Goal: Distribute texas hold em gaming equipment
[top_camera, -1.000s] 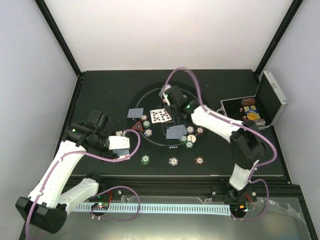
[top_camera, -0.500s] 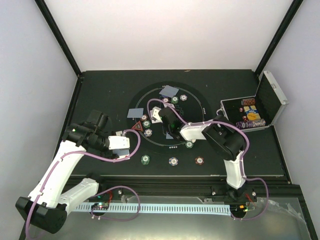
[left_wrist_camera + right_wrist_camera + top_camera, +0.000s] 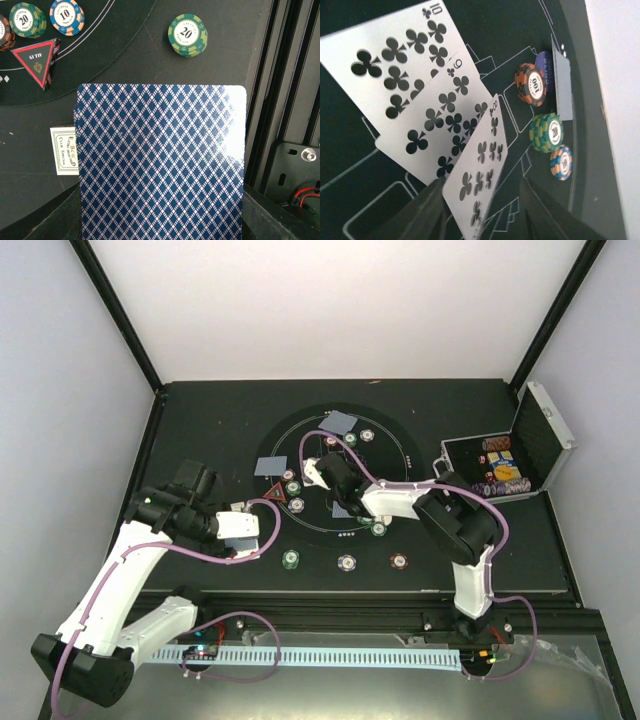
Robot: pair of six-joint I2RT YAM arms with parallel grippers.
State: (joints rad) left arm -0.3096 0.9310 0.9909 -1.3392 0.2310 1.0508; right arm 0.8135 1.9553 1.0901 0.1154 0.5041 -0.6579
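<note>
Card (image 3: pixel 160 160): thin, light, slick, bendy; pinch flat across short edge. Left gripper (image 3: pixel 243 525) clenched on it. Right gripper (image 3: pixel 480 210) released, straddling clubs fan (image 3: pixel 435 120) at near end.

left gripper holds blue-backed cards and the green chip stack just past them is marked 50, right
No, the green chip stack is marked 20, not 50; the left wrist view shows it. The left gripper does hold the blue-backed cards.

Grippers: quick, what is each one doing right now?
Left gripper: closed, holding blue-backed cards.
Right gripper: open, fingers apart on either side of the eight of clubs, not pinching it.
</note>
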